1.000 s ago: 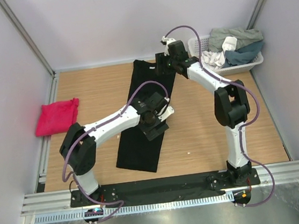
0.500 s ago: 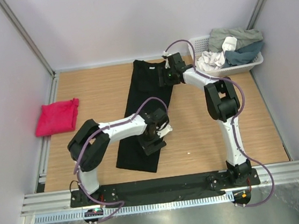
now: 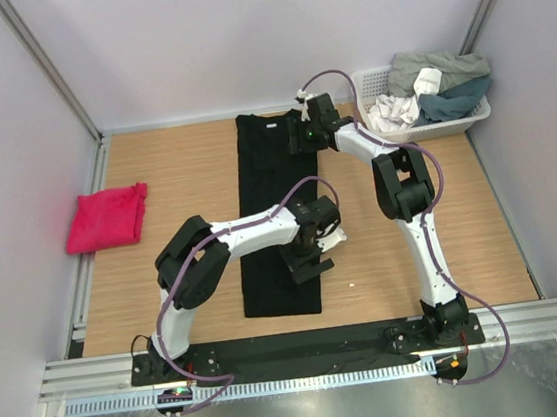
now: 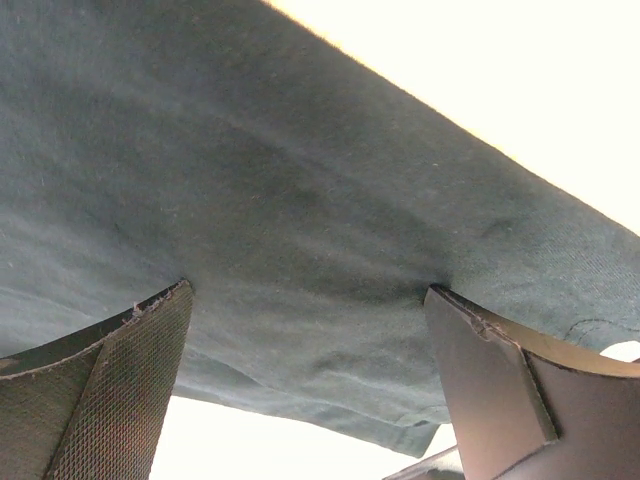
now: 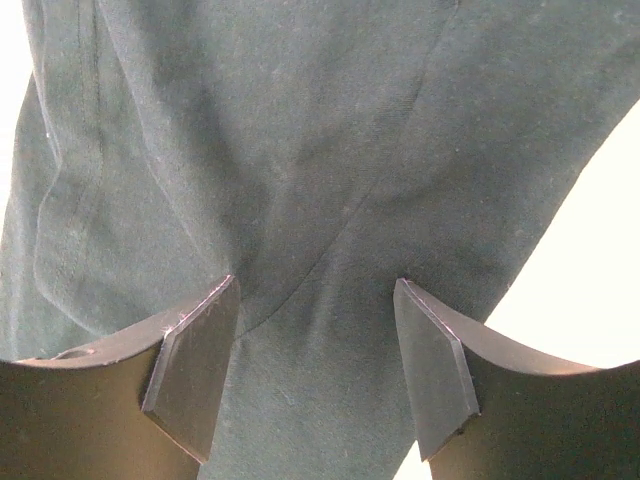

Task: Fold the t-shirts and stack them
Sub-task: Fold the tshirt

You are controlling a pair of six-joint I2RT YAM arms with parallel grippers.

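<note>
The black t-shirt point(image 3: 263, 200) lies as a long narrow strip running from the far middle of the table toward the near edge. My left gripper point(image 3: 304, 263) is open, with both fingertips pressed down on the strip's right side near its lower end. In the left wrist view the dark cloth point(image 4: 300, 180) spans the gap of that gripper point(image 4: 308, 292). My right gripper point(image 3: 302, 140) is open on the strip's far right corner, its tips resting on the fabric point(image 5: 300, 130) in the right wrist view point(image 5: 316, 284). The pink t-shirt point(image 3: 108, 216) lies folded at the left edge.
A white latticed basket point(image 3: 462, 124) heaped with grey, white and blue clothes stands at the far right corner. White walls close in the table on the left, back and right. The arms' base rail runs along the near edge.
The black strip has swung from slanted to nearly straight, its near end sliding right. My left gripper moved nearer and rightward on it; my right gripper shifted slightly nearer.
</note>
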